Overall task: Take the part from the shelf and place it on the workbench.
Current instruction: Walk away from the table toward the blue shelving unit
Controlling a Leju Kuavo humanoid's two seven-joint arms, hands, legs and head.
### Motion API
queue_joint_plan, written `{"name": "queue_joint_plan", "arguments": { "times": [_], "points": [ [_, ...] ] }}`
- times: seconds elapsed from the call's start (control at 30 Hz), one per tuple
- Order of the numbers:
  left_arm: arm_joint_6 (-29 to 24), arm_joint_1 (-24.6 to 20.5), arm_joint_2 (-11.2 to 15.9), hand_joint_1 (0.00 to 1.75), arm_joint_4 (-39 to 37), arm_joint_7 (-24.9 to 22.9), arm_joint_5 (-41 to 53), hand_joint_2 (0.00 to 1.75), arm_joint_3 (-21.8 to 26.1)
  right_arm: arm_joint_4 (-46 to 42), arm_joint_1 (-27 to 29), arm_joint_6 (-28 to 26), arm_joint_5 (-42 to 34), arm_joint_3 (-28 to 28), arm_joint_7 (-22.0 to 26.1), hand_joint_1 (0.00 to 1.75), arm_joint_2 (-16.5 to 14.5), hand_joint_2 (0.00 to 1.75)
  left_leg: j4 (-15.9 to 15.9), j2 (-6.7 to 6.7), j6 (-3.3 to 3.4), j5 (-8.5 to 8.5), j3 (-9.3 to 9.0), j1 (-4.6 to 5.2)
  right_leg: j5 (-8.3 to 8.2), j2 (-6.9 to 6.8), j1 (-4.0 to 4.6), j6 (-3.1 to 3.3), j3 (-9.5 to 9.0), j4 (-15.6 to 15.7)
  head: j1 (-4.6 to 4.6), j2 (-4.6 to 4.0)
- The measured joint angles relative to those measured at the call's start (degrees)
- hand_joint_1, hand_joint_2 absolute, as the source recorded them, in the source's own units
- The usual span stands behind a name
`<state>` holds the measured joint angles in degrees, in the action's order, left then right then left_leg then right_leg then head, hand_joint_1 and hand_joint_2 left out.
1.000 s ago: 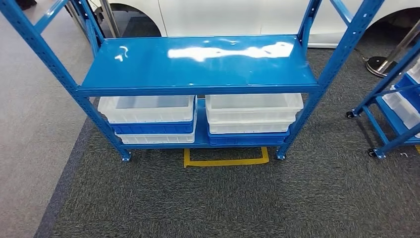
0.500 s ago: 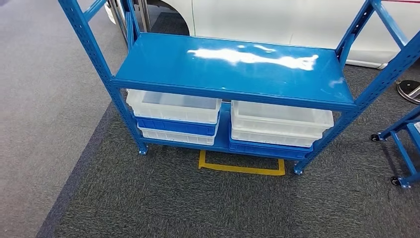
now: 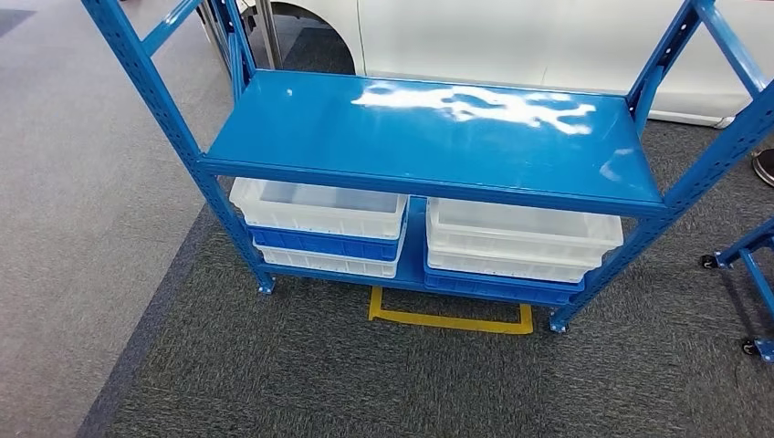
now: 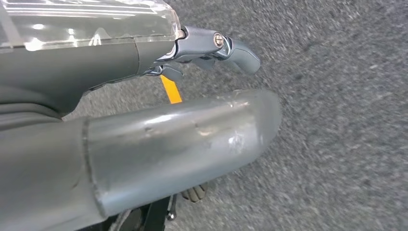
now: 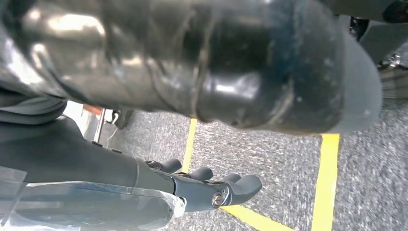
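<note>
The left hand (image 4: 211, 48) is seen in the left wrist view at the upper middle of the frame, its dark fingers (image 4: 240, 53) curled forward over grey carpet (image 4: 337, 144), with nothing held between them. The thick grey thumb (image 4: 192, 139) is stretched across the middle of that frame, apart from the fingers. A short strip of yellow tape (image 4: 171, 90) is seen on the carpet between thumb and fingers.

The right hand (image 5: 202, 185) is seen in the right wrist view at the lower middle of the frame, its fingers (image 5: 240, 185) bent and lying side by side, with nothing in them. The blurred thumb (image 5: 216, 62) is spread across the top of that frame. Yellow floor lines (image 5: 327, 183) are crossed behind the hand on the carpet.

In the head view a blue shelf (image 3: 429, 137) is placed in the middle of the frame, and its top board is bare and glossy. No part can be made out on it. On the lower board two stacks of bins (image 3: 319, 228) are set side by side, white and blue ones in each. A yellow tape outline (image 3: 452, 315) is laid on the carpet just in front of the shelf. A white car body (image 3: 511, 41) is seen behind the shelf at the top of the frame. No writing or label can be read anywhere.
</note>
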<state>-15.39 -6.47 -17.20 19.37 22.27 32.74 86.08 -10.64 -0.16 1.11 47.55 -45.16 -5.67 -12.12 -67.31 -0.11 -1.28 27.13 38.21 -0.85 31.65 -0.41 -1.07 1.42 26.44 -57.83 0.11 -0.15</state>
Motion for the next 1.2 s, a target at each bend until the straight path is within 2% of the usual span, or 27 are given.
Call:
{"name": "queue_joint_plan", "arguments": {
  "times": [0.03, 0.07, 0.1, 0.17, 0.23, 0.27, 0.3, 0.37, 0.4, 0.43, 0.47, 0.53, 0.6, 0.67, 0.73, 0.8, 0.87, 0.9, 0.93, 0.97, 1.03, 1.07, 1.1, 1.13, 1.17, 1.2],
  "points": [
    [0.0, 0.0, 0.0, 0.00, 0.1, 0.0, -0.2, 0.00, 0.1, 0.0, 0.0, 0.0, 0.0, -0.1, 0.0, 0.00, 0.0, 0.00, 3.3, 0.20, 0.07, -1.77, -1.32, 0.10, 0.60, -0.06, 0.01, -0.32, -0.61, 0.0, 0.00, 0.00],
    [0.0, 0.0, -0.1, 0.00, 0.1, 0.0, -0.4, 0.00, 0.1, 0.0, 0.0, 0.0, 0.0, -0.1, 0.0, 0.00, 0.0, 0.00, 5.9, 0.35, 0.37, -2.58, -2.49, 0.24, 1.13, -0.10, 0.05, -0.69, -1.01, 0.0, 0.02, 0.00],
    [0.0, -0.1, -0.2, 0.00, 0.2, 0.0, -0.7, 0.00, 0.1, 0.0, -0.1, 0.0, 0.1, -0.1, 0.0, 0.00, 0.0, 0.00, 7.2, 0.45, 0.73, -2.47, -3.15, 0.42, 1.51, -0.17, 0.14, -1.05, -1.29, 0.1, 0.04, 0.00],
    [-0.1, -0.2, -0.4, 0.00, 0.4, -0.1, -1.2, 0.00, 0.1, 0.0, -0.3, 0.0, 0.1, -0.2, 0.0, 0.00, 0.0, 0.00, 7.9, 0.27, 1.74, -1.47, -3.85, 0.56, 1.57, -0.24, 0.24, -1.77, -1.78, 0.1, 0.09, 0.00],
    [-0.3, -0.2, -0.5, 0.00, 0.5, -0.4, -1.8, 0.00, 0.2, 0.0, -0.5, 0.0, 0.3, -0.2, -0.1, 0.00, 0.0, 0.00, 8.5, 0.09, 2.52, -1.14, -4.82, 0.37, 1.42, -0.21, 0.16, -2.27, -1.65, -1.6, 0.12, 0.00],
    [-0.5, -0.2, -0.5, 0.00, 0.5, -0.4, -2.0, 0.00, 0.2, 0.0, -0.5, 0.0, 0.4, -0.3, -0.1, 0.00, 0.0, 0.00, 8.7, 0.05, 2.85, -1.01, -5.39, 0.30, 1.77, -0.17, 0.10, -2.41, -0.55, -3.8, 0.14, 0.00],
    [-0.7, -0.2, -0.5, 0.00, 0.6, -0.5, -2.2, 0.00, 0.2, 0.0, -0.5, 0.0, 0.5, -0.4, -0.1, 0.00, 0.0, 0.00, 9.0, 0.05, 3.16, -0.78, -5.85, 0.27, 2.67, -0.10, 0.08, -2.52, 1.35, -6.9, 0.16, 0.00],
    [-0.8, -0.2, -0.6, 0.00, 0.6, -0.5, -2.6, 0.00, 0.2, 0.0, -0.5, 0.0, 0.6, -0.5, -0.1, 0.00, 0.0, 0.00, 9.0, -0.07, 3.63, -0.19, -6.45, 0.43, 5.59, -0.01, 0.14, -2.69, 6.40, -13.6, 0.17, 0.00],
    [-0.8, -0.2, -0.6, 0.00, 0.6, -0.6, -2.8, 0.00, 0.2, 0.0, -0.5, 0.0, 0.6, -0.6, -0.1, 0.00, 0.0, 0.00, 9.0, -0.19, 3.75, 0.17, -6.82, 0.55, 6.55, 0.02, 0.18, -2.70, 8.47, -15.6, 0.17, 0.00],
    [-0.8, -0.2, -0.6, 0.00, 0.6, -0.6, -3.1, 0.00, 0.2, 0.0, -0.5, 0.0, 0.7, -0.6, -0.1, 0.00, 0.0, 0.00, 9.0, -0.35, 3.78, 0.57, -7.33, 0.69, 6.21, 0.05, 0.26, -2.56, 9.72, -15.7, 0.17, 0.00],
    [-0.8, -0.2, -0.6, 0.00, 0.6, -0.7, -3.3, 0.00, 0.2, 0.0, -0.4, 0.0, 0.7, -0.7, -0.1, 0.00, 0.0, 0.00, 9.1, -0.51, 3.76, 0.99, -7.94, 0.84, 4.38, 0.09, 0.40, -2.21, 10.07, -14.1, 0.17, 0.00],
    [-0.8, -0.1, -0.8, 0.00, 0.8, -0.8, -3.7, 0.00, 0.2, 0.0, -0.1, 0.0, 0.7, -0.7, -0.1, 0.00, 0.1, 0.00, 9.1, -0.68, 3.67, 1.82, -9.07, 1.06, -1.69, 0.21, 0.94, -0.96, 9.11, -7.8, 0.17, 0.00],
    [-0.8, -0.1, -0.9, 0.00, 0.9, -0.9, -4.1, 0.00, 0.2, 0.0, -0.1, 0.1, 0.8, -0.9, -0.1, 0.00, 0.2, 0.00, 9.1, -0.82, 3.28, 2.48, -9.44, 1.18, -4.41, 0.39, 1.55, 0.03, 8.53, -3.4, 0.21, 0.00],
    [-0.8, -0.2, -1.1, 0.00, 1.0, -1.0, -4.7, 0.00, 0.2, 0.0, -0.1, 0.3, 0.9, -1.0, -0.1, 0.00, 0.3, 0.87, 8.8, -0.89, 2.68, 2.61, -9.70, 1.28, -4.58, 0.52, 1.78, 0.30, 8.55, -2.4, 0.27, 0.00],
    [-0.9, -0.2, -1.1, 0.00, 1.2, -1.0, -5.3, 0.00, 0.2, 0.0, -0.1, 0.6, 0.9, -1.1, 0.0, 0.00, 0.2, 1.75, 7.9, -0.77, 2.10, 3.10, -9.88, 1.26, -5.39, 0.50, 1.40, 0.49, 7.78, -1.8, 0.30, 0.00],
    [-1.0, -0.3, -1.2, 0.00, 1.4, -1.1, -5.9, 0.00, 0.1, 0.0, -0.1, 0.7, 0.6, -1.4, 0.0, 0.00, 0.1, 1.75, 4.3, -0.53, 1.36, 5.58, -8.29, 1.05, -5.45, 0.51, 0.97, 0.74, 7.12, -1.3, 0.27, 0.00],
    [-1.1, -0.4, -1.2, 0.00, 1.5, -1.2, -6.5, 0.00, 0.1, 0.0, -0.2, 0.7, 0.2, -1.8, 0.0, 0.00, 0.1, 0.87, -2.0, -0.36, 0.56, 8.83, -4.98, 0.62, -5.36, 0.78, 0.86, 0.88, 7.03, -1.2, 0.22, 0.00],
    [-1.2, -0.3, -1.2, 0.00, 1.5, -1.2, -6.8, 0.00, 0.1, 0.0, -0.3, 0.8, 0.1, -2.0, 0.0, 0.00, 0.1, 0.44, -4.3, -0.33, 0.27, 9.68, -3.53, 0.37, -5.30, 1.02, 0.82, 0.86, 7.01, -1.3, 0.21, 0.00],
    [-1.2, -0.3, -1.2, 0.00, 1.5, -1.2, -7.0, 0.00, 0.1, 0.0, -0.3, 0.8, 0.0, -2.1, 0.0, 0.00, 0.1, 0.00, -5.2, -0.31, 0.01, 9.53, -2.75, 0.16, -5.23, 1.36, 0.75, 0.80, 6.95, -1.3, 0.21, 0.00],
    [-1.4, -0.2, -1.2, 0.00, 1.6, -1.2, -7.2, 0.00, 0.1, 0.0, -0.3, 0.7, 0.0, -2.3, 0.0, 0.00, 0.1, 0.00, -4.3, -0.33, -0.19, 8.31, -2.85, -0.04, -5.14, 1.82, 0.65, 0.69, 6.84, -1.3, 0.21, 0.00],
    [-1.6, -0.1, -1.2, 0.00, 1.6, -1.2, -7.6, 0.00, 0.1, 0.0, -0.3, 0.5, 0.2, -2.5, 0.0, 0.00, 0.0, 0.00, 2.2, -0.38, -0.41, 3.90, -5.27, -0.32, -4.93, 2.44, 0.41, 0.35, 6.62, -1.5, 0.20, 0.00],
    [-1.7, -0.1, -1.2, 0.00, 1.6, -1.2, -7.9, 0.00, 0.1, 0.0, -0.3, 0.3, 0.4, -2.6, 0.0, 0.00, 0.0, 0.00, 5.5, -0.38, -0.33, 2.70, -6.39, -0.34, -4.86, 2.70, 0.35, 0.11, 6.61, -1.7, 0.20, 0.00],
    [-1.8, -0.2, -1.2, 0.00, 1.6, -1.3, -8.1, 0.00, 0.0, 0.0, -0.3, 0.1, 0.7, -2.6, 0.0, 0.00, 0.0, 0.00, 7.7, -0.37, -0.08, 2.12, -7.07, -0.27, -4.81, 2.82, 0.35, -0.23, 6.72, -1.9, 0.20, 0.00],
    [-1.8, -0.3, -1.2, 0.00, 1.7, -1.3, -8.3, 0.00, 0.0, 0.0, -0.2, 0.0, 0.9, -2.6, 0.0, 0.00, 0.0, 0.00, 8.6, -0.38, 0.31, 2.05, -7.20, -0.14, -4.75, 2.97, 0.38, -0.62, 6.82, -1.9, 0.21, 0.00],
    [-1.9, -0.4, -1.2, 0.00, 1.7, -1.4, -8.6, 0.00, 0.0, 0.0, -0.2, -0.2, 1.2, -2.6, 0.0, 0.00, 0.0, 0.00, 8.7, -0.34, 0.79, 2.21, -7.09, 0.01, -4.73, 3.06, 0.45, -1.06, 6.86, -2.0, 0.21, 0.00],
    [-1.9, -0.4, -1.2, 0.00, 1.8, -1.5, -8.8, 0.00, -0.1, 0.0, -0.2, -0.5, 1.4, -2.6, -0.1, 0.00, 0.0, 0.00, 8.7, -0.31, 1.31, 1.66, -7.21, 0.03, -4.65, 3.04, 0.44, -1.48, 6.85, -1.9, 0.22, 0.00]
  ]
}}
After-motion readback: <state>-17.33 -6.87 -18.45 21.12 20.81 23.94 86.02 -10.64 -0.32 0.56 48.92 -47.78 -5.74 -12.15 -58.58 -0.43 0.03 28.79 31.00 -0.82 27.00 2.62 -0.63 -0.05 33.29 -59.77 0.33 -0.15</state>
